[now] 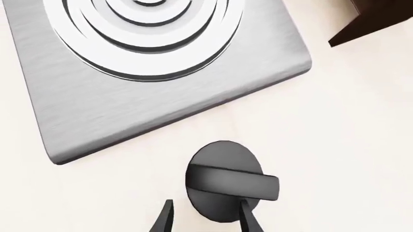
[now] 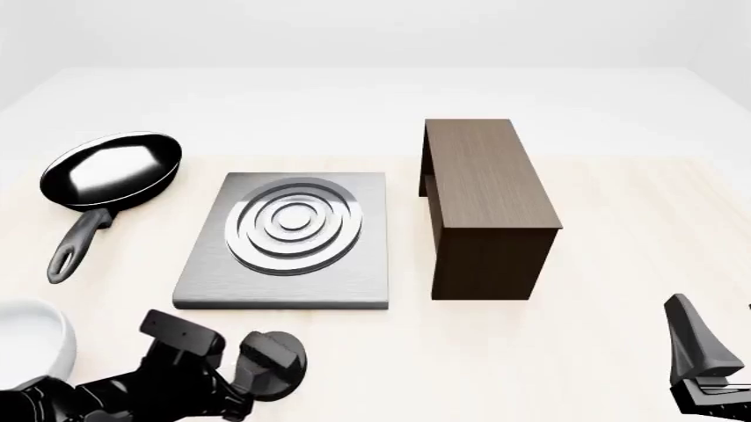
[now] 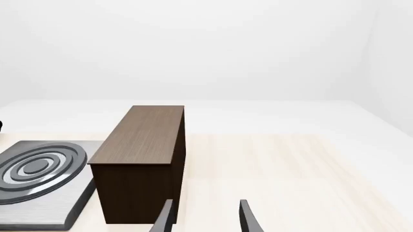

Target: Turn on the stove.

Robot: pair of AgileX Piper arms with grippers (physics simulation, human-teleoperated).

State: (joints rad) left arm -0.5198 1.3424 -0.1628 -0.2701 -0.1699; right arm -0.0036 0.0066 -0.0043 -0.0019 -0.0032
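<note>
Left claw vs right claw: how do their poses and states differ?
The left claw sits open at the black knob, one finger against its ridge; the right claw is open on nothing, away from the stove, near the wooden box. Both open, neither gripping.

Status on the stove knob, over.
Left gripper open, one finger at the knob. Right gripper open, idle. Stove untouched. Nothing blocking.

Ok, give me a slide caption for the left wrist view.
Left gripper open with one finger at the black knob's handle bar, just in front of the brushed-steel stove.
</note>
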